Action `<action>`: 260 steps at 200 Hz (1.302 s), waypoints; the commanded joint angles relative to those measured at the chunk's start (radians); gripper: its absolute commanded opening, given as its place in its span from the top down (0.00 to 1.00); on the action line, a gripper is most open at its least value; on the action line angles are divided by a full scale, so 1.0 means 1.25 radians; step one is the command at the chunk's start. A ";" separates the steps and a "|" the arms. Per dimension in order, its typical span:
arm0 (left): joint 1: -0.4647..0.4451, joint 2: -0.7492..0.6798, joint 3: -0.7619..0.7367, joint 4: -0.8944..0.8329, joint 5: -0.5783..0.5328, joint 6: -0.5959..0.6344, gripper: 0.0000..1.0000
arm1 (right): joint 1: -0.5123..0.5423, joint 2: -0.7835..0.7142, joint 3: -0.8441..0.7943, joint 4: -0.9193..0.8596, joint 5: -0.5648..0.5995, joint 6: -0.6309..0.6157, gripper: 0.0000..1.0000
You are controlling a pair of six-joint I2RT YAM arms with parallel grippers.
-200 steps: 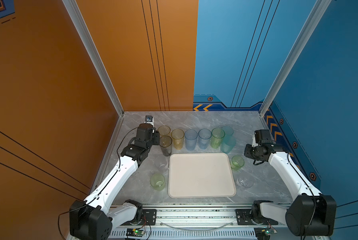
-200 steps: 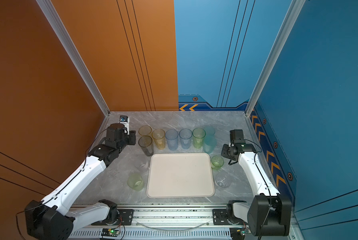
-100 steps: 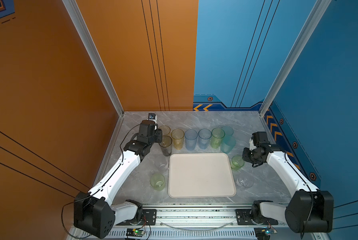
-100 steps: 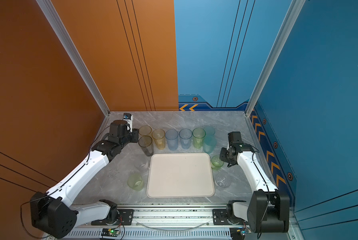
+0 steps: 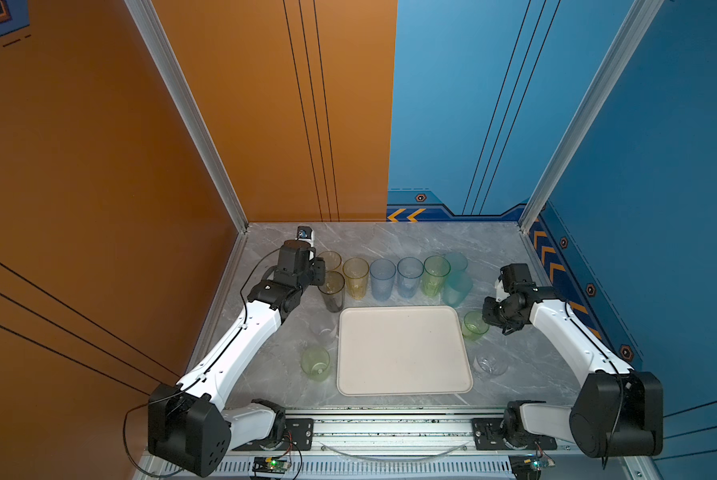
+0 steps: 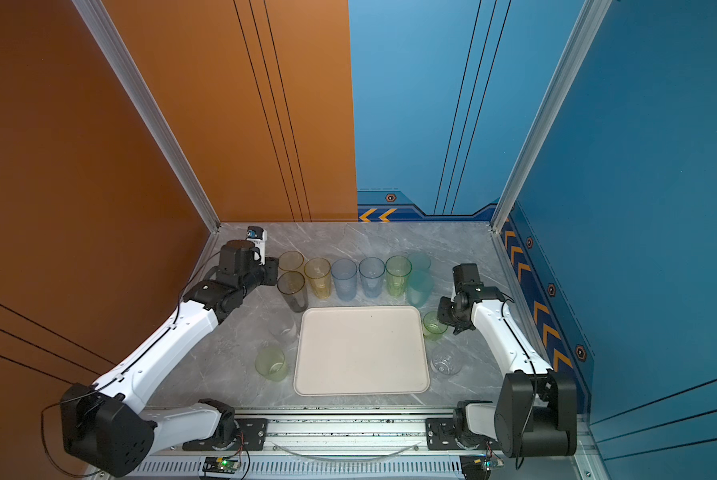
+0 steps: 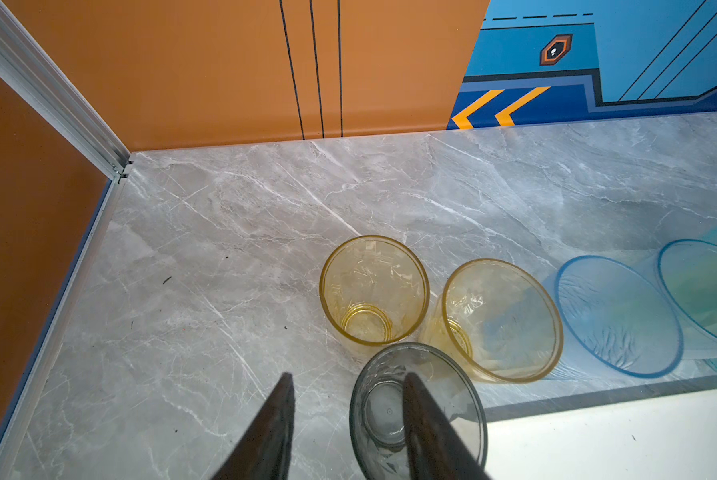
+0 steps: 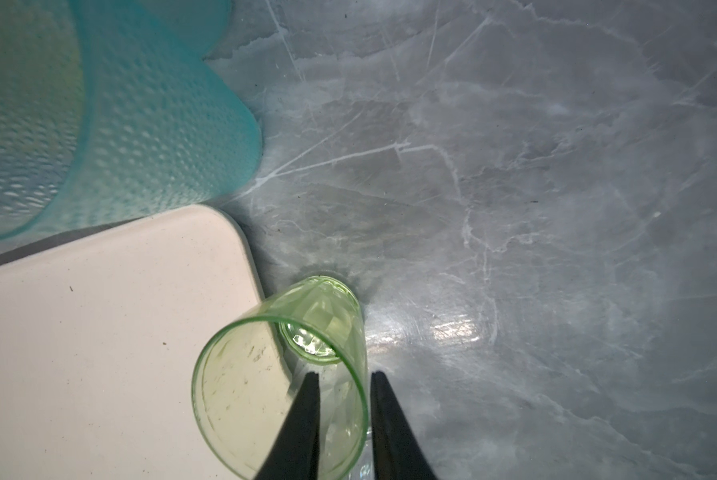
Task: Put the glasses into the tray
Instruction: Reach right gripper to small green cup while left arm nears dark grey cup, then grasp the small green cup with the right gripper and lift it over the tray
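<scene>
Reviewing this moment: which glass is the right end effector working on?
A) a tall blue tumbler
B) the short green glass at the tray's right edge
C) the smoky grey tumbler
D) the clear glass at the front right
B: in the right wrist view the right end effector straddles the wall of the short green glass, one finger inside its mouth and one outside, beside a corner of the tray.

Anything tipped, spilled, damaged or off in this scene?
Nothing stands out. The twelve translucent tumblers all stand upright on the grey marbled tabletop; no spill or visible cracks. The flat cream-white rectangular tray sits square and empty, with only a few tiny dark specks on it.
</scene>
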State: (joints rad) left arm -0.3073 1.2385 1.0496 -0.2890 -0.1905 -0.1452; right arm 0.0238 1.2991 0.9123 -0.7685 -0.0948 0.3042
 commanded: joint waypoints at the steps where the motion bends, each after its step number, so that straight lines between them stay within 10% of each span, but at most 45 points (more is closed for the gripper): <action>1: 0.008 0.000 0.006 -0.009 0.022 -0.006 0.57 | 0.007 0.013 -0.008 -0.027 0.003 -0.011 0.79; 260: 0.047 -0.038 -0.041 -0.013 0.055 -0.009 0.58 | 0.056 0.005 0.008 -0.054 0.103 -0.012 1.00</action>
State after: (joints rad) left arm -0.2600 1.2125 1.0134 -0.2928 -0.1440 -0.1482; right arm 0.0860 1.3529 0.9123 -0.8043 -0.0151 0.2863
